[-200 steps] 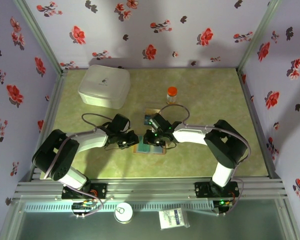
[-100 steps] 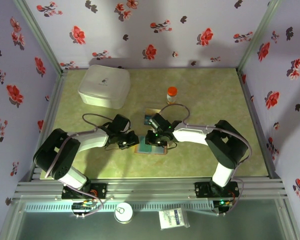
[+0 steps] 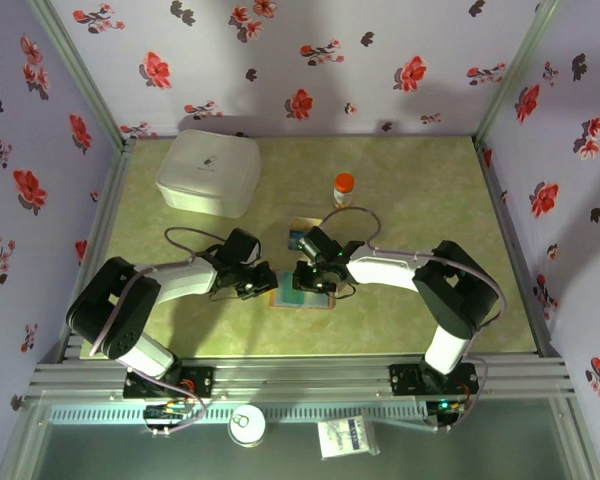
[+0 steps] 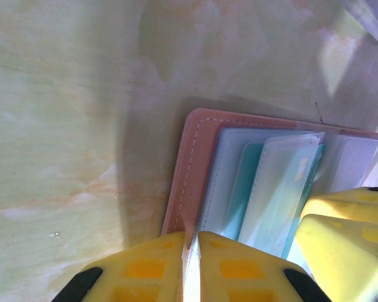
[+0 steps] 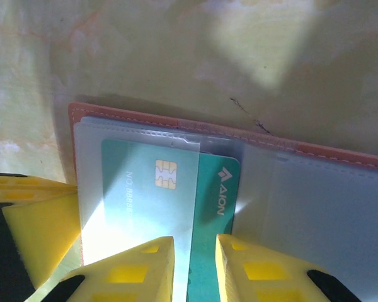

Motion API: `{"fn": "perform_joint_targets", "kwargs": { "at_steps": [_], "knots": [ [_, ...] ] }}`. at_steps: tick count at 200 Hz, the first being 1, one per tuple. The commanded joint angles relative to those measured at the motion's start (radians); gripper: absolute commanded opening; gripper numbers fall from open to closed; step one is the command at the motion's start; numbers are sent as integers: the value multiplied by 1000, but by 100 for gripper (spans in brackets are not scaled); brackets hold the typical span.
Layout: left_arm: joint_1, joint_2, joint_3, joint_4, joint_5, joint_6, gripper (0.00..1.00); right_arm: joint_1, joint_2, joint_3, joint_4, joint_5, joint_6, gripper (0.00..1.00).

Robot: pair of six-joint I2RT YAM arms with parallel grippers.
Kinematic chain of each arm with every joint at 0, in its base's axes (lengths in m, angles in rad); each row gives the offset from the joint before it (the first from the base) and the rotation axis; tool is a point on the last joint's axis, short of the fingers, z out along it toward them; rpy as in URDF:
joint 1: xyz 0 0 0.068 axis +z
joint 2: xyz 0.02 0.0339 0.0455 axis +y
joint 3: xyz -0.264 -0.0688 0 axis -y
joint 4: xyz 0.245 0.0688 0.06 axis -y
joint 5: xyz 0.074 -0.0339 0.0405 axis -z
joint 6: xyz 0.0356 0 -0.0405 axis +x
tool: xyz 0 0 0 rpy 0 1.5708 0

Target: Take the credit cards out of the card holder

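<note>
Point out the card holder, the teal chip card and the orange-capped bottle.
card holder (image 5: 321, 214): right wrist view, blue-grey inner face.
teal chip card (image 5: 166, 174): right wrist view, gold chip.
orange-capped bottle (image 3: 344, 181): top external view, cap.

Robot lab booth, alu frame (image 3: 280, 372), floral walls (image 3: 300, 60)

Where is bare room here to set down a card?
Bare: the right side, between the small orange-capped bottle and the wall; the near strip before the brown leather card holder. Crowded: the middle, and the far-left corner with the white lidded box.
</note>
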Motion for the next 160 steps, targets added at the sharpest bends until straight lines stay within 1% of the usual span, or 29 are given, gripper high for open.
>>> {"fn": "perform_joint_targets", "kwargs": {
  "at_steps": [1, 51, 110, 160],
  "knots": [
    [5, -13, 21, -43, 3, 2, 11, 6, -40, 4, -35, 32, -17, 25],
    [0, -17, 59, -62, 6, 6, 8, 5, -86, -20, -22, 46, -15, 25],
    [-43, 35, 111, -60, 15, 7, 2, 0, -104, -55, -3, 46, 1, 25],
    [-52, 75, 115, -48, 16, 2, 0, -3, -103, -77, 18, 37, 10, 26]
  ]
}}
